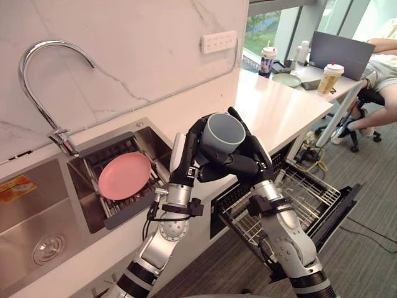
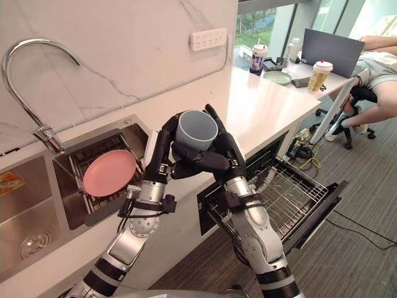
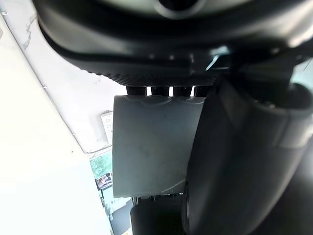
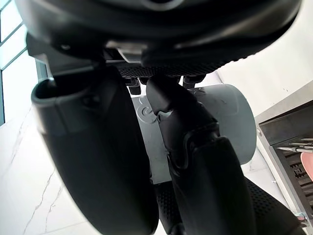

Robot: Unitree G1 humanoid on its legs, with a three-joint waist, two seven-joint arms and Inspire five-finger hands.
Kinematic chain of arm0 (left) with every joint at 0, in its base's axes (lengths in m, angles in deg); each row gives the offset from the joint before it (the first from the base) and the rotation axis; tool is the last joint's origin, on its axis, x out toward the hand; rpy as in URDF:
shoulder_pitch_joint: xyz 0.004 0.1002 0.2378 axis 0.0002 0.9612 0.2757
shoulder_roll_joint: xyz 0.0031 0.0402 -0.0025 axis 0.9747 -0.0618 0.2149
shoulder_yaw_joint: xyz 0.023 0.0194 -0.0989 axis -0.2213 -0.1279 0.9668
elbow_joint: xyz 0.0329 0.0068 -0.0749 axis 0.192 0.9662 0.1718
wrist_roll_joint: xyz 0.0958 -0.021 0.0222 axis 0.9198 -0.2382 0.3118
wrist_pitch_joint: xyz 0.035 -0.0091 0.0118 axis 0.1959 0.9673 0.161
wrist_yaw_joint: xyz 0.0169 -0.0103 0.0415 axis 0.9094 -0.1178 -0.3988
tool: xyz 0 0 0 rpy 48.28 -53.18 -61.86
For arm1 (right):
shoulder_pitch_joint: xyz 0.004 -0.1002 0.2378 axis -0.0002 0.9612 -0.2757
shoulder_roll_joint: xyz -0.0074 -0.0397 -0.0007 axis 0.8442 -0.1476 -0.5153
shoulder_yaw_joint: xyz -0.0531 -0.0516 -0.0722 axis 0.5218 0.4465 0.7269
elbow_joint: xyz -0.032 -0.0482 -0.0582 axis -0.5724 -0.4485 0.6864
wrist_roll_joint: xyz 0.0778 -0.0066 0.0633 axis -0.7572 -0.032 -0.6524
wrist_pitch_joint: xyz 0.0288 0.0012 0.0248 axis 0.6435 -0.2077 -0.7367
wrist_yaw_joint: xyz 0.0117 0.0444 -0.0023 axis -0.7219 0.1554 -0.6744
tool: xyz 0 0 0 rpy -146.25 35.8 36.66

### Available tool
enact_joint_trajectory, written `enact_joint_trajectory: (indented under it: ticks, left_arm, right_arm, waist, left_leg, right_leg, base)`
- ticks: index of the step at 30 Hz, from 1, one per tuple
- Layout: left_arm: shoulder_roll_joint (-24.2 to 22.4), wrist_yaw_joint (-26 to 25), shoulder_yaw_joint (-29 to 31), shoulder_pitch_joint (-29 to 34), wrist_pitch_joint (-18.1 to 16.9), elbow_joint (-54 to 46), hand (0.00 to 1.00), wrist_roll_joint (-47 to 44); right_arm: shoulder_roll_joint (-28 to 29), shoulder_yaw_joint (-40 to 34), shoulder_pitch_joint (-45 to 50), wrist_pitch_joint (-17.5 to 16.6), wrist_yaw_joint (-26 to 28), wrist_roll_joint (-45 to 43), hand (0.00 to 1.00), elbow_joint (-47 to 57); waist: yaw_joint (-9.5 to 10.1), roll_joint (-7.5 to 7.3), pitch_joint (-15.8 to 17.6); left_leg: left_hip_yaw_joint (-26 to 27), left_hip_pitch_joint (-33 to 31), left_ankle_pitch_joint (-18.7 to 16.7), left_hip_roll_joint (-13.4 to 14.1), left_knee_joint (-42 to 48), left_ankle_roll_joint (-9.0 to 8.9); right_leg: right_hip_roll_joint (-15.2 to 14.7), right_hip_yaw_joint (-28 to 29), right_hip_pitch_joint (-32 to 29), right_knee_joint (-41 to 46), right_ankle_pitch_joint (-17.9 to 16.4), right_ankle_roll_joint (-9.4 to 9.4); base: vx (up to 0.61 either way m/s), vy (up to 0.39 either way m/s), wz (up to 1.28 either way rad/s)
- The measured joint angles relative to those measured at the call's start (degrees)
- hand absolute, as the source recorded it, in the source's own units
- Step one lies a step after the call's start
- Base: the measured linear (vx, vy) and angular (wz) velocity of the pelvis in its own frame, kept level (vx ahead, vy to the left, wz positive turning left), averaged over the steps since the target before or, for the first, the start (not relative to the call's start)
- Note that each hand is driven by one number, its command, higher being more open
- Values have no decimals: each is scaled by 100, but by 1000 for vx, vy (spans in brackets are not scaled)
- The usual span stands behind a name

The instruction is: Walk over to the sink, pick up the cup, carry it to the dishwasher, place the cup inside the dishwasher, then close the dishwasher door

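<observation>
My left hand holds a grey-blue cup (image 1: 226,130) upright and mouth up, in the air over the counter's front edge. My left hand (image 1: 189,155) wraps it from the left, fingers curled round its wall, and my right hand is open at its right. The left wrist view shows the cup (image 3: 151,142) against the palm, beside the thumb (image 3: 244,161). The cup (image 4: 230,117) also sits behind fingers (image 4: 195,161) in the right wrist view. Below and to the right, the dishwasher door (image 1: 340,211) is down and its wire rack (image 1: 298,195) is pulled out.
A pink plate (image 1: 124,176) lies in a drainer basket beside the steel sink (image 1: 37,217), under a curved faucet (image 1: 37,68). At the counter's far end stand two drink cups (image 1: 329,77), a bowl and a laptop (image 1: 341,53). A person (image 1: 381,74) sits there on a chair.
</observation>
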Motion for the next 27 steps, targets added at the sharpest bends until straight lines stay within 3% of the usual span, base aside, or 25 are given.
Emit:
enact_joint_trajectory:
  ticks: [1, 2, 12, 22, 23, 27]
  left_arm:
    - [1, 39, -4, 0, -1, 0, 0, 0]
    - [1, 63, -3, -1, -1, 0, 0, -1]
    - [93, 69, 5, -208, 46, 1, 0, -231]
    - [95, 77, -6, -294, 45, 6, 0, -315]
    - [95, 77, -6, -298, 45, 6, 100, -330]
    - [124, 78, -134, -312, 33, 6, 100, -326]
  right_arm:
    - [-19, -1, -40, 71, -12, 0, 100, -12]
    - [-27, 1, -68, 97, -23, 0, 0, -25]
    - [-259, 73, -606, 153, -132, -20, 0, -368]
    - [-321, 121, -689, 30, -58, -900, 0, -548]
    - [-320, 131, -695, 4, -59, -903, 0, -562]
    - [-290, 230, -714, -227, -357, -907, 0, -593]
  waist:
    - [2, -1, -3]
    - [1, -1, -7]
    - [34, -43, -55]
    - [71, -89, -84]
    - [74, -90, -84]
    - [88, -90, -84]
  left_leg:
    - [-10, 43, 47, -10, -83, 1]
    - [-14, 54, 73, -16, -127, 4]
    - [-143, 118, 289, -48, -425, 4]
    - [-193, 115, 306, -47, -425, 1]
    - [-193, 115, 307, -47, -425, 0]
    - [-192, 114, 308, -47, -425, 0]
  right_leg:
    - [0, -16, 13, 0, -3, -1]
    - [0, -23, 12, 0, -3, -2]
    - [2, -157, 18, 1, -2, -1]
    - [1, -201, 46, 2, -2, -1]
    - [1, -202, 46, 2, -2, -1]
    - [1, -197, 41, 3, -2, -1]
  base:
    - [-38, -5, 6]
    - [-44, -4, 8]
    - [-19, -5, 6]
    - [-3, -1, 1]
    - [0, 0, 0]
    - [0, 0, 0]
